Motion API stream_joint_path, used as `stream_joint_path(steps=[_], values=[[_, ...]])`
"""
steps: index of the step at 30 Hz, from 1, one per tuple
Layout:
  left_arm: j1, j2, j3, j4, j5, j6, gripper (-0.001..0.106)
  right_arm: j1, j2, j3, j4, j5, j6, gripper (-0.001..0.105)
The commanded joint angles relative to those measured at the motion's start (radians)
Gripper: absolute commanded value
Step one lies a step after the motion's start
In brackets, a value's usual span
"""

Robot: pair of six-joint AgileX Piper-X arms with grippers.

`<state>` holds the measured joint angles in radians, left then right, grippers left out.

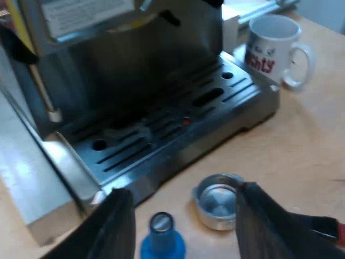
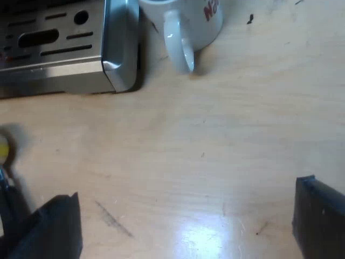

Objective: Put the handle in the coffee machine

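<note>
A: Where is the holder now?

B: The metal holder (image 1: 217, 202) lies on the table (image 1: 302, 145), open side up, just in front of the espresso machine (image 1: 161, 70). It is not in the machine yet. I can see the red end (image 1: 340, 232) of its handle.

A: Is a gripper holding it?

B: No. The left gripper (image 1: 184, 191) hangs over it with its fingers (image 1: 116, 226) spread wide. They hold nothing. One finger is right by the round part of the holder, maybe over the handle. I cannot tell if they touch.

A: And the other one?

B: The right gripper (image 2: 187, 189) is wide too, and empty. It is over bare table. The mug (image 2: 199, 24) and a corner of the machine's drip tray (image 2: 54, 48) are farther off.

A: What could go wrong?

B: I think the blue tamper (image 1: 161, 243) is the big worry. It stands just beside the holder, between the left fingers. If the gripper comes down like this, it may knock the tamper over or grab it by mistake.

A: Anything else?

B: The holder is round and shiny. If the fingers pinch the round part and not the handle, it may slip or tip. And it has to go up under the machine's front. If it goes in crooked, it may bump the drip tray and not lock.
</note>
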<state>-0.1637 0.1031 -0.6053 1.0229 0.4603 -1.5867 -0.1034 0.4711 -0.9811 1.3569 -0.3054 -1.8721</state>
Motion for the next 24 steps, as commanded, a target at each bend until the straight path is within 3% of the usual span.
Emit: stream_joint_path(steps=[1,4,9,14,19,24], values=[[-0.005,0.031,-0.005,-0.005,0.082,0.022,0.045,0.006,0.048,-0.054,0.017,-0.021,-0.018,0.080],[-0.005,0.060,-0.005,-0.003,0.155,0.052,0.045,0.041,0.099,-0.097,0.017,-0.022,-0.018,0.080],[-0.062,0.103,-0.005,-0.003,0.158,0.061,0.045,0.153,0.170,-0.136,0.017,0.009,-0.007,0.080],[-0.143,0.153,-0.005,-0.003,0.158,0.071,0.045,0.298,0.225,-0.137,0.013,0.084,0.058,0.080],[-0.222,0.213,-0.005,-0.003,0.158,0.112,0.045,0.523,0.310,-0.137,-0.053,0.194,0.168,0.080],[-0.275,0.248,-0.005,-0.003,0.158,0.119,0.045,0.708,0.397,-0.137,-0.120,0.289,0.210,0.080]])
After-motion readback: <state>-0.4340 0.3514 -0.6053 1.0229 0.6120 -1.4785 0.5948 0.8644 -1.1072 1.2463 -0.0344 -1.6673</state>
